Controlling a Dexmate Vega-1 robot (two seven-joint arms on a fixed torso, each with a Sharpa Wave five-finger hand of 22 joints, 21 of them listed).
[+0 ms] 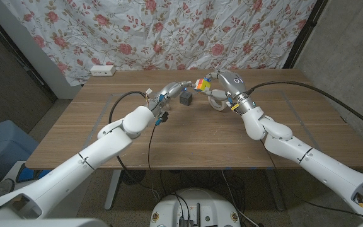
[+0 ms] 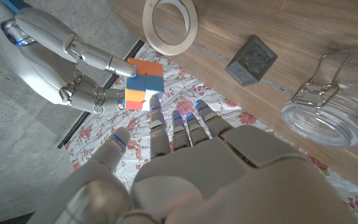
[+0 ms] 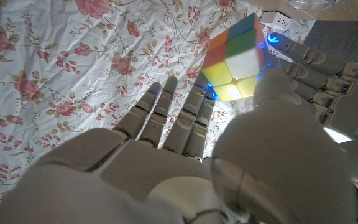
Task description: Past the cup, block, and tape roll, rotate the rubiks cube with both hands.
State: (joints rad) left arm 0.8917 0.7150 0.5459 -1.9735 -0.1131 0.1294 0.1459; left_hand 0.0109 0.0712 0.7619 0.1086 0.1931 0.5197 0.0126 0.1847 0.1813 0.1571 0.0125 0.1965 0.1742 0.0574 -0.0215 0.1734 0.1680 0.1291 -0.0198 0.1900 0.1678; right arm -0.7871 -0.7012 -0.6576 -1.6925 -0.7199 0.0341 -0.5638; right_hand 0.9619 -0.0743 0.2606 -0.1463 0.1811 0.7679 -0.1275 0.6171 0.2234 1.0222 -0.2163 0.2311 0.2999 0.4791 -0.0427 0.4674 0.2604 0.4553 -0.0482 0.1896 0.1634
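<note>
Matt wooden table [image 1: 188, 139], clear glass cup [image 2: 328, 109].

Soft, even overhead light; faint shadows on the table [image 1: 188, 139]. Wrist views blur near hands; head view bends at edges.

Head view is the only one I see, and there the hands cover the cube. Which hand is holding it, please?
Observer: In the left wrist view, the right hand pinches the rubiks cube between its fingers, up off the table.
Operator: And the left hand?
Observer: The left hand reaches its fingertips to the cube's edge. It does not grip.
Operator: What kind of cup is it?
Observer: A clear glass jar with a wire clasp, standing apart from the dark block.
</note>
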